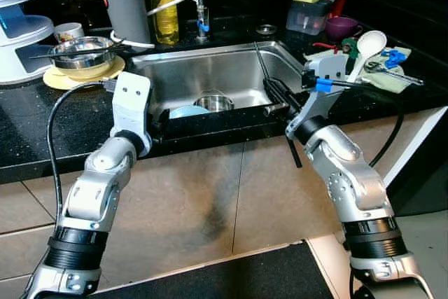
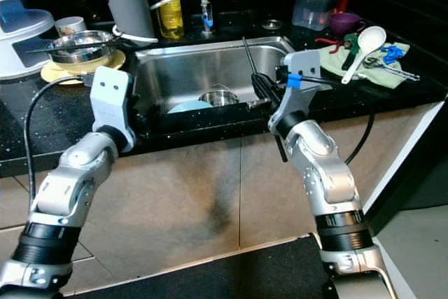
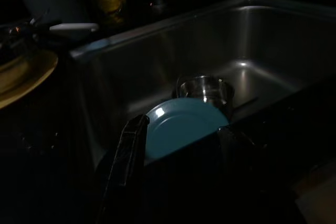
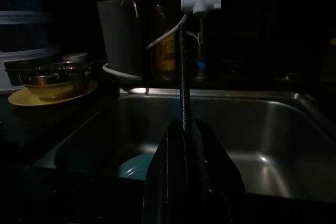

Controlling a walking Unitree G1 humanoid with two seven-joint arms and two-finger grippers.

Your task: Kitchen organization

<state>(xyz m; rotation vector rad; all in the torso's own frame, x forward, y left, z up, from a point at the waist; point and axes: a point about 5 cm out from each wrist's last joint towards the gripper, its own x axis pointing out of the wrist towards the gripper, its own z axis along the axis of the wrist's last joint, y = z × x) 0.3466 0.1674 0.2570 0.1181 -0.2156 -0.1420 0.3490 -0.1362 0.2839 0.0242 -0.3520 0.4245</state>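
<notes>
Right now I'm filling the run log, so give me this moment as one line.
left end effector: open, over sink front edge near blue plate | right end effector: shut on chopstick above sink | steel cup: in sink

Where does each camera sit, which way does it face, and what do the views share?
Head eyes: forward and down at the sink, both silver arms showing.
Left wrist: along the open left gripper at the blue plate.
Right wrist: along the right gripper, shut on a thin rod.
All views share the sink and plate.
</notes>
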